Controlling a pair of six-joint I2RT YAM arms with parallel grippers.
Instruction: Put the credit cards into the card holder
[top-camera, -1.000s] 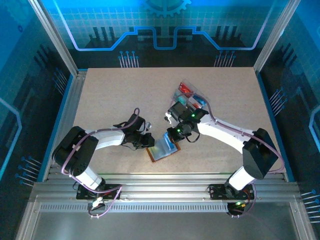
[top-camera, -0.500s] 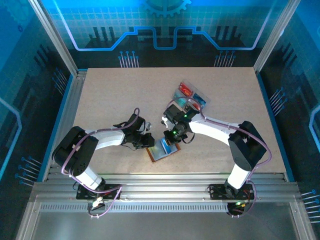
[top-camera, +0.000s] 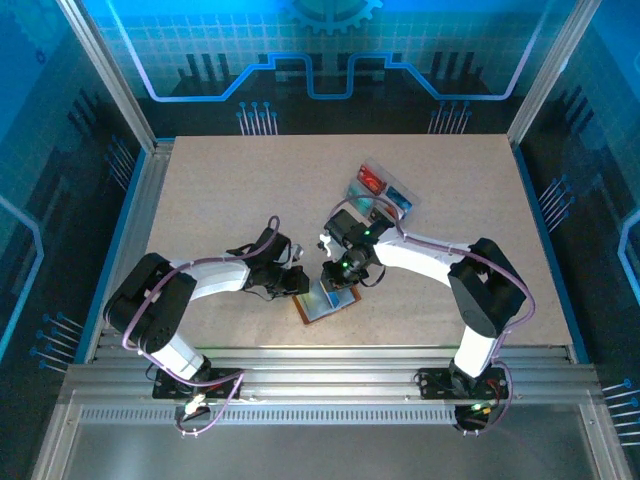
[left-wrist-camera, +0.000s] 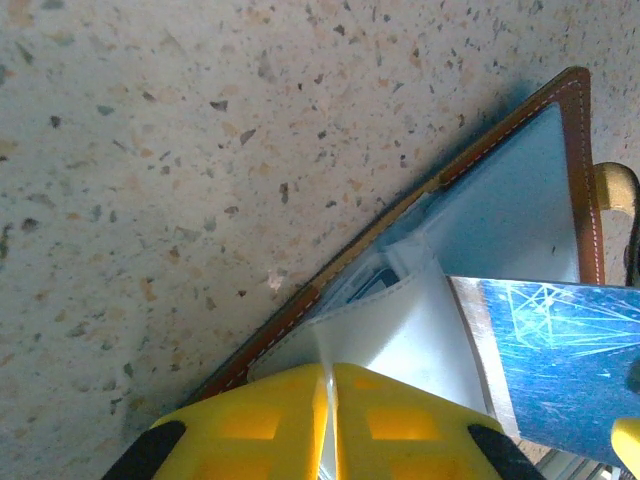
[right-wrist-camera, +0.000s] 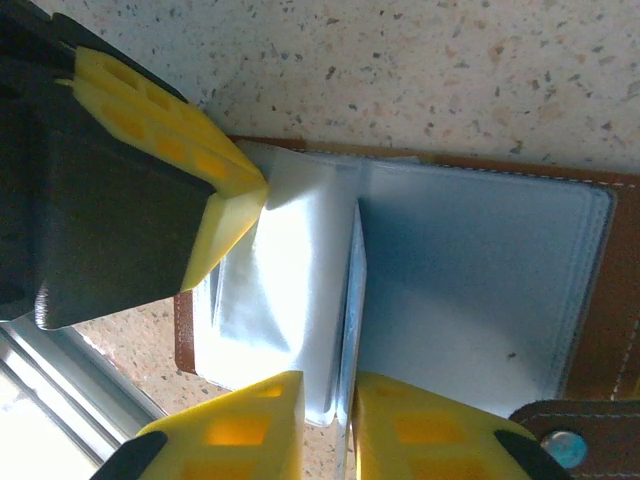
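The brown card holder (top-camera: 318, 308) lies open on the table, its pale grey-blue lining (right-wrist-camera: 480, 290) facing up. My left gripper (top-camera: 297, 283) is shut on a pale sleeve flap (left-wrist-camera: 400, 320) and lifts it off the holder's brown edge (left-wrist-camera: 300, 310). My right gripper (top-camera: 338, 272) is slightly open around a blue card (left-wrist-camera: 560, 350). In the right wrist view that card stands edge-on (right-wrist-camera: 352, 290) between the fingers (right-wrist-camera: 250, 420), reaching down into the fold of the holder. The left fingers (right-wrist-camera: 230, 215) pinch the flap just beside it. More credit cards (top-camera: 372, 180) sit in the clear tray.
The clear plastic tray (top-camera: 383, 192) with red and blue cards stands behind the right gripper. The holder's clasp tab (right-wrist-camera: 560, 440) lies by the right fingers. The metal rail of the table's near edge (top-camera: 320, 355) runs just below the holder.
The right gripper has shifted left and down over the open holder with the blue card, its elbow swinging inward. The left gripper has stayed put, holding the flap.
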